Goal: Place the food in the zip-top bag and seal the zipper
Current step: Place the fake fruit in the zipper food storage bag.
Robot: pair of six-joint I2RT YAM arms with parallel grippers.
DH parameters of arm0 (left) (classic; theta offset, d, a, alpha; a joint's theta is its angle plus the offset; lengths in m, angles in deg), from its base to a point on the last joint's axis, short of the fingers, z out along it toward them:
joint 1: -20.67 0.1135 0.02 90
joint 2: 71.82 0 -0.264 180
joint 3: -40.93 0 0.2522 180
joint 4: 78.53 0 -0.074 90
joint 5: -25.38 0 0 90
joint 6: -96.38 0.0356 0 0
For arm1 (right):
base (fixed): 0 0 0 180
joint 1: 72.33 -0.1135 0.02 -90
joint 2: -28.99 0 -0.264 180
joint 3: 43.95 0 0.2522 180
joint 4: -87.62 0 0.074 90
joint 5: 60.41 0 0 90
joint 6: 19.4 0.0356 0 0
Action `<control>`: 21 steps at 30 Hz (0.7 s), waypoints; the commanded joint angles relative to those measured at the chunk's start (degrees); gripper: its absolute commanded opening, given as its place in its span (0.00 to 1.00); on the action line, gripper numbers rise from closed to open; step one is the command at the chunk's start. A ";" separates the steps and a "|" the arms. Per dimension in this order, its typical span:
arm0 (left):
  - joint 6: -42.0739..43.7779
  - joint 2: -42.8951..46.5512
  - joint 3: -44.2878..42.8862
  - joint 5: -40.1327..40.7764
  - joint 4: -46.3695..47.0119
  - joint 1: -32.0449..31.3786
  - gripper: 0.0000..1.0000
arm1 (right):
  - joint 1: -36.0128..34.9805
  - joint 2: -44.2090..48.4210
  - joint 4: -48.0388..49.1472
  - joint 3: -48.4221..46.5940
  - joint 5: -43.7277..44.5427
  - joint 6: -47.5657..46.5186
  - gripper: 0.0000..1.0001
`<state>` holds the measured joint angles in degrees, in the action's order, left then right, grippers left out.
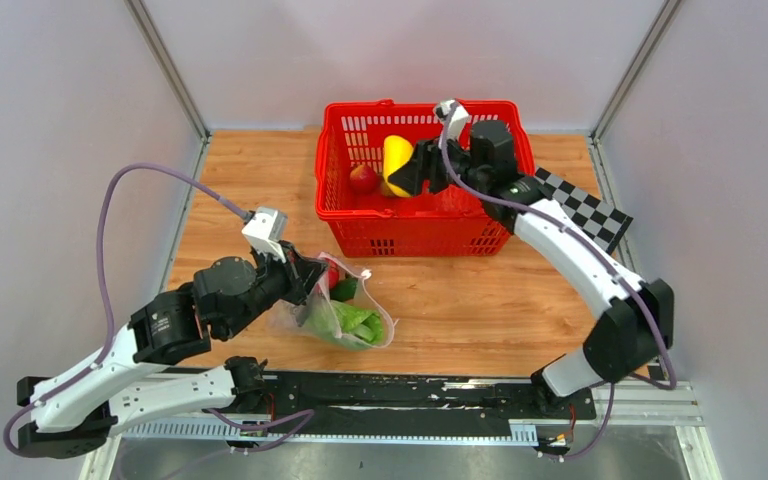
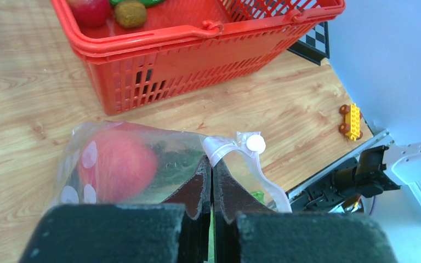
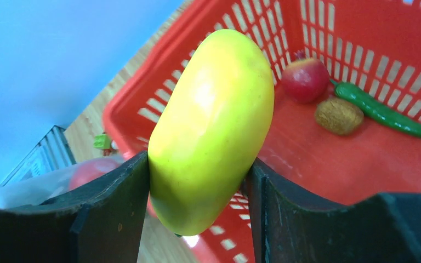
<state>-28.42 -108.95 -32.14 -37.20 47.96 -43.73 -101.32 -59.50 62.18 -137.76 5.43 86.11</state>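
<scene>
Two claws, both w/ a job. L claw (image 2: 212, 164) is pinched tight on the zip-top bag (image 2: 164, 156) right at its mouth edge, on the zipper (image 2: 225, 147) just beside the white slider (image 2: 255, 143). My guess: it's holding the mouth up so the bag won't slump while food goes in. Bag hangs above the tabletop (image 1: 480, 290), near-left, just this side of the red basket (image 1: 420, 225).

R claw (image 3: 197, 164) hangs over the basket, far side, jaws part-spread and clamped on the mango (image 3: 211, 126). It's gripped across the middle w/ the long axis roughly upright, prob so it can go into the opening end-first.

Mango: smooth, glossy, yellow going greenish at the edges. Bag: clear, crinkly, whitish ovals printed on it. A red apple (image 2: 118, 164) shows through the side, and there's pale-green lettuce (image 1: 355, 322) inside too. Mouth looks open, zipper not run shut.

In the basket: second apple (image 3: 306, 79), green chili (image 3: 383, 112), a brown lump (image 3: 338, 115). My read: mid-load, sealing some way off.
</scene>
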 commanded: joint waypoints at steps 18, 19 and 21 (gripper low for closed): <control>1.41 -4.62 -0.61 -4.01 7.26 -0.02 0.01 | -17.50 33.11 4.71 26.74 -15.70 -2.67 0.26; 1.47 -4.60 -0.82 -3.92 7.10 -0.07 0.01 | -19.24 33.60 4.82 27.57 -14.87 -2.67 0.26; 1.48 -4.45 -0.90 -3.42 6.83 -0.05 0.01 | -22.58 34.11 4.72 29.13 -13.19 -2.60 0.26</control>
<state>-27.59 -114.00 -32.14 -41.46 51.61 -43.73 -119.16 -27.48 65.61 -110.66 -10.46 84.41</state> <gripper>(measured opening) 0.011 0.591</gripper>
